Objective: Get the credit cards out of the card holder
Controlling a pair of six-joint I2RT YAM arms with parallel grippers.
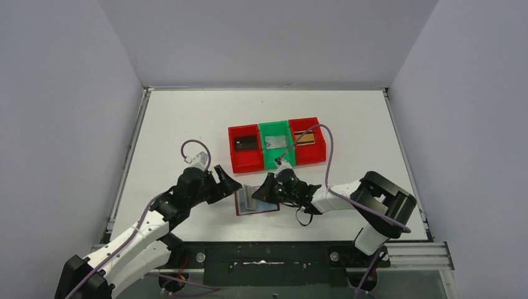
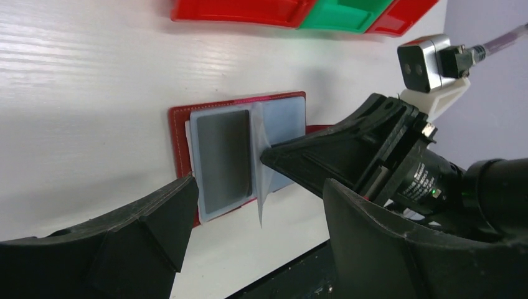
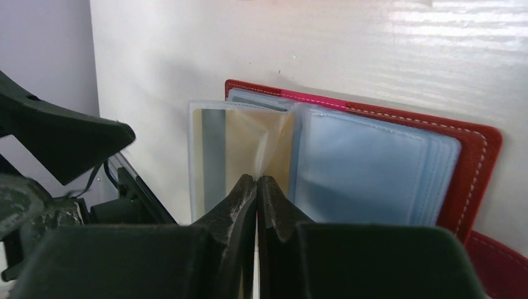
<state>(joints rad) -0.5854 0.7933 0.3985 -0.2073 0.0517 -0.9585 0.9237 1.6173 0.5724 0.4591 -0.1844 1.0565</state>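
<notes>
1. Top view: the card holder (image 1: 256,203) lies open on the white table (image 1: 180,124), near its front edge, between the two grippers.
   - Three bins stand in a row behind it.
   - The left red bin (image 1: 246,166) holds a dark card (image 1: 246,143).
   - The green bin (image 1: 274,124) holds a silvery card (image 1: 274,142).
   - The right red bin (image 1: 319,149) holds a gold card (image 1: 304,137).
   - The left gripper (image 1: 231,184) sits just left of the holder, and the right gripper (image 1: 264,189) is over its right half.
2. Left wrist view: the left gripper's jaws stand wide apart with nothing between them, and the holder lies beyond.
   - A grey card (image 2: 222,159) sits in the top pocket of the holder's left half.
   - One clear sleeve (image 2: 260,193) stands upright at the spine, with the right gripper's tip touching it.
   - The white print on the motor label (image 2: 416,180) of the right gripper is too small to read.
3. Right wrist view: the right gripper's jaws are pressed together, with their tips at the foot of the raised sleeve.
   - I cannot tell whether the film is caught between them.
   - That sleeve holds no card.
   - To the right, flat sleeves (image 3: 361,168) in pale blue lie on the dark red cover, which has white stitching.
   - No writing on the cards can be read.
</notes>
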